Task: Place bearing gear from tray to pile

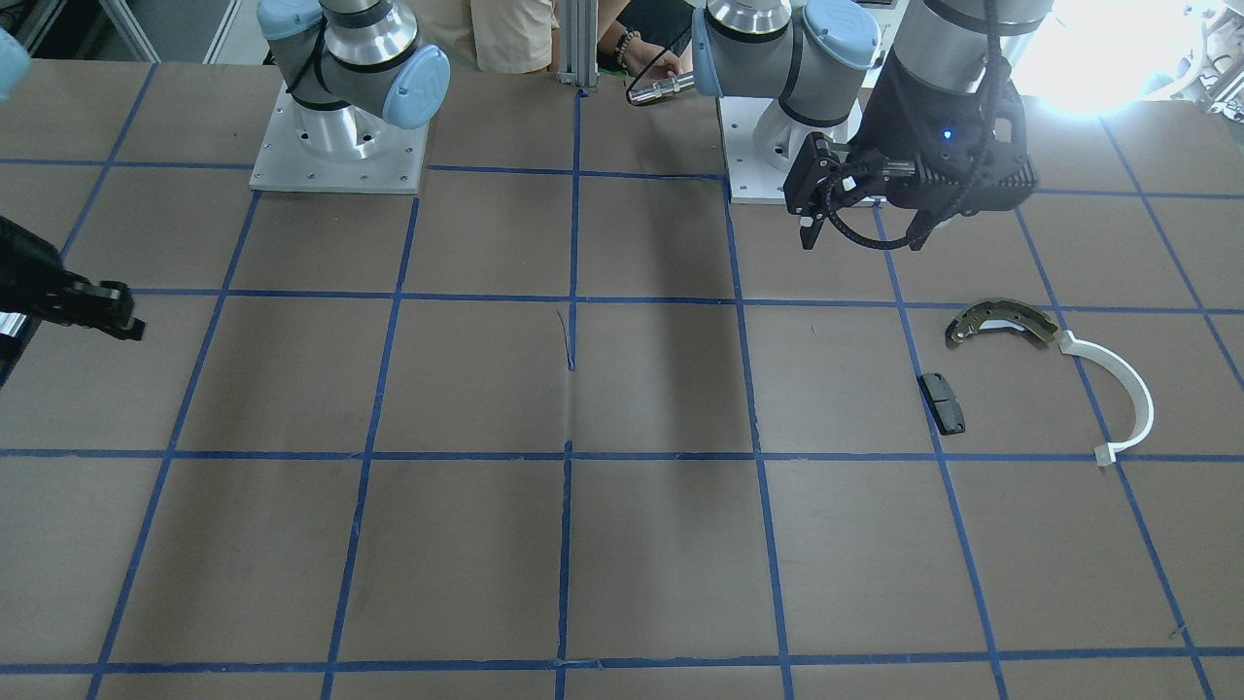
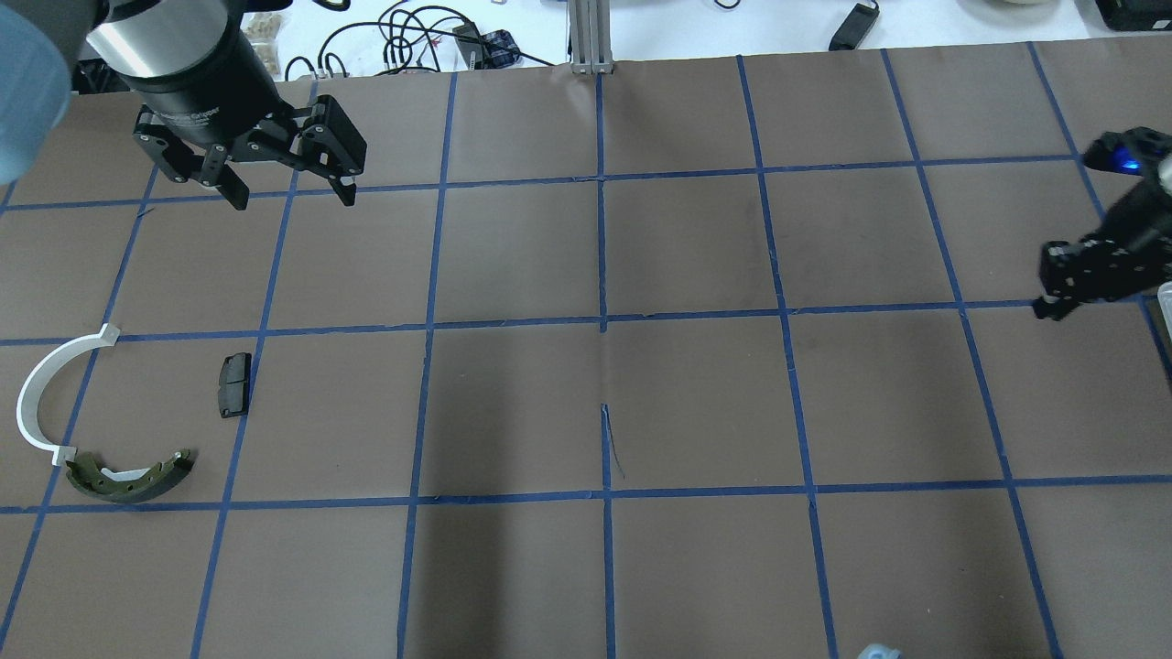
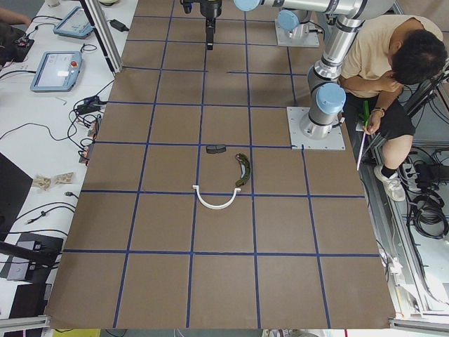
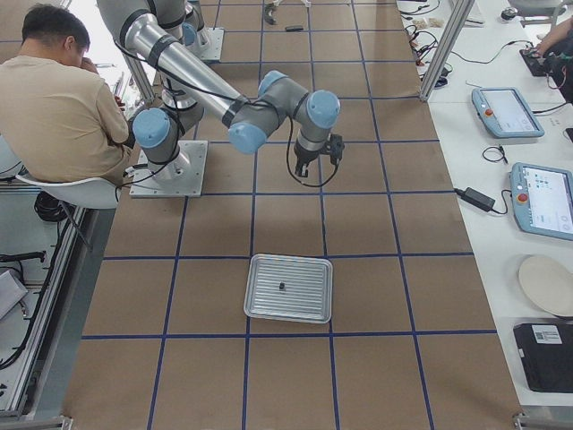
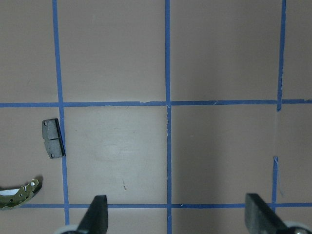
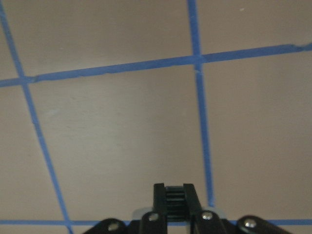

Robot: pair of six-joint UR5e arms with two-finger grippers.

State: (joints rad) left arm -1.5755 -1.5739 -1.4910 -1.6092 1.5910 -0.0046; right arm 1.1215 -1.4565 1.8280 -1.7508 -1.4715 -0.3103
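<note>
Right claw (image 6: 174,187) is clamped on a small black toothed bearing gear (image 6: 174,200), over bare bench (image 2: 696,403) at the overhead's right edge. Left claw (image 2: 293,197) hangs spread wide, upper left. The pile (image 2: 101,480) sits lower left: brake shoe (image 2: 165,469), white arc (image 2: 37,389), black pad (image 2: 233,384). The tray (image 4: 269,309) holds one tiny black bit (image 4: 281,286).

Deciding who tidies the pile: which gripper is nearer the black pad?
Left. The left gripper hangs raised near the pad, at the same end of the table; the right gripper is at the opposite end.
</note>
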